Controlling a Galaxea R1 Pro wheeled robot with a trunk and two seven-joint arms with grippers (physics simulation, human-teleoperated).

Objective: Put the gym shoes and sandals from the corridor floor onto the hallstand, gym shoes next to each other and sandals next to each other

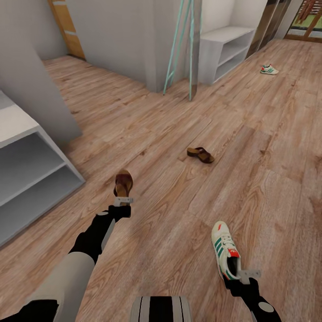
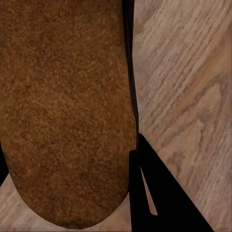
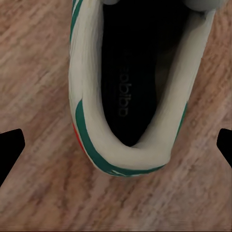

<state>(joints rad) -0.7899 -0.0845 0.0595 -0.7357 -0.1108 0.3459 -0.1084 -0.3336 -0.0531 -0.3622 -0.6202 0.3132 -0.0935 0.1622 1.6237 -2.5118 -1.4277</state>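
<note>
One brown sandal (image 1: 123, 182) lies toe-away just ahead of my left gripper (image 1: 123, 201), which is shut on its heel end. In the left wrist view its tan footbed (image 2: 67, 106) sits between the dark fingers (image 2: 154, 193). The other sandal (image 1: 200, 154) lies on the corridor floor (image 1: 170, 214) further out. A white gym shoe (image 1: 226, 250) with green stripes lies by my right gripper (image 1: 246, 273), which is open, with the heel (image 3: 130, 154) between its spread fingertips, untouched. The second gym shoe (image 1: 269, 69) lies far off at the right. The pale grey hallstand (image 1: 31, 174) stands at my left.
A plain white two-shelf bench (image 1: 226, 49) stands at the far wall, with teal slanted bars (image 1: 181, 44) beside it. A grey wall corner (image 1: 147, 40) juts out ahead. A wooden door frame (image 1: 67, 27) shows at the far left.
</note>
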